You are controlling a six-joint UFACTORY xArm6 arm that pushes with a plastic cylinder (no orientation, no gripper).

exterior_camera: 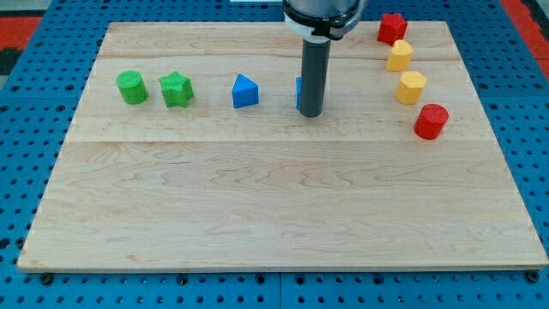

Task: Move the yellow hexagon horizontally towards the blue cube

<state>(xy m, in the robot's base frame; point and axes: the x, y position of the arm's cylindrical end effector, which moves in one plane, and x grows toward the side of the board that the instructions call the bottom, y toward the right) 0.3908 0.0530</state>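
Note:
The yellow hexagon (411,87) sits at the view's right, in a column of blocks. The blue cube (299,93) is mostly hidden behind my rod; only a blue sliver shows at the rod's left edge. My tip (311,114) rests on the board right in front of the blue cube, well to the view's left of the yellow hexagon.
A red block (392,27) and a second yellow block (399,55) lie above the hexagon, and a red cylinder (431,121) lies below it. A blue triangular block (244,91), a green star (176,89) and a green cylinder (131,87) line up to the left on the wooden board (274,197).

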